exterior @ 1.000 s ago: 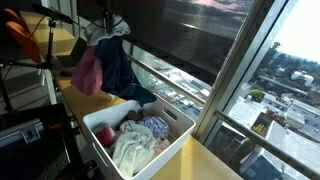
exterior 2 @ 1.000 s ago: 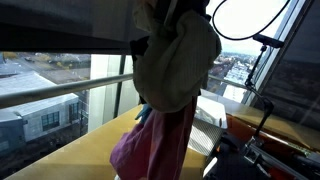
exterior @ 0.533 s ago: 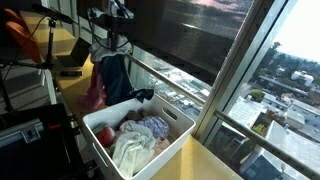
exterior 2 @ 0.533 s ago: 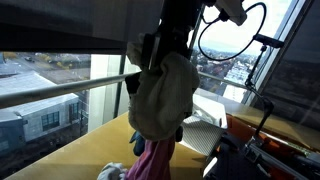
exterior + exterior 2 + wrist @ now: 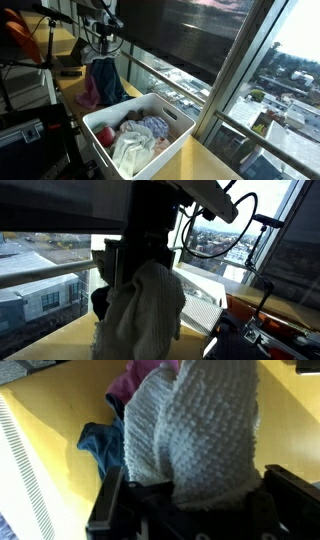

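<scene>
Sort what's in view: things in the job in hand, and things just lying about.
In hand: gripper, shut on white knitted cloth; pink garment and blue garment beneath it.
Lying about: white basket, clothes piled in it, yellow table.

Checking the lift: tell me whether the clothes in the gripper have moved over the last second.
Yes. In an exterior view the clothes have moved down, beside the white basket, and hang over the yellow table from the shut gripper.

Cream nubby cloth (image 5: 205, 430), pink garment (image 5: 128, 382), blue garment (image 5: 100, 445), on a yellow tabletop (image 5: 40, 450).
</scene>
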You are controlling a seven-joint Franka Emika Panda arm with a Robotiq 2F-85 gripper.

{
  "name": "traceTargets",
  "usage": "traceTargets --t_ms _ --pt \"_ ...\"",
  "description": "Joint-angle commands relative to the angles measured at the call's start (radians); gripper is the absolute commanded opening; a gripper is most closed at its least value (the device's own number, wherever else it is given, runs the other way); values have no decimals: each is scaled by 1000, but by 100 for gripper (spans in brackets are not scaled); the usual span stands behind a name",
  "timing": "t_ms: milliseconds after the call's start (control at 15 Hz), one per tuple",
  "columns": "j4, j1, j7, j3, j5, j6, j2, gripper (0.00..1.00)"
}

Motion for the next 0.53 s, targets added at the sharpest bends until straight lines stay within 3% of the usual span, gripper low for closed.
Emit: traceTargets --t_ms 0,467 --pt "95 54 35 -17 -5 -40 78 1" --pt "118 -3 -4 -105 1 -41 98 1"
